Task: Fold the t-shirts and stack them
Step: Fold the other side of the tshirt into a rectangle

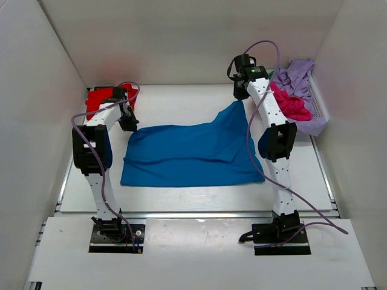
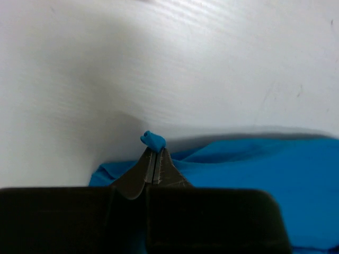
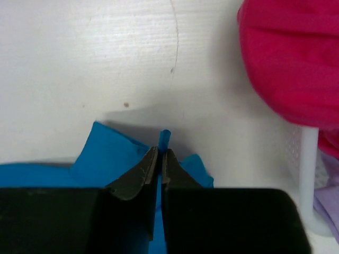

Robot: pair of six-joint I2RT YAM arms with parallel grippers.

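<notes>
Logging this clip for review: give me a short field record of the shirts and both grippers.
blue t-shirt: spread on the table, far right corner raised
left gripper: shut on its far left corner
right gripper: shut on its far right corner
red t-shirt: far left of table
magenta t-shirt, lilac t-shirt: heaped in white basket, far right

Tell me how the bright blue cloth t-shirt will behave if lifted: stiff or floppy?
Probably floppy: the bright blue cloth t-shirt lies in soft wrinkles and rises as a limp peak to the right tool. It seems light, since thin pinches hold it at the left tool too. The middle would likely sag.
</notes>
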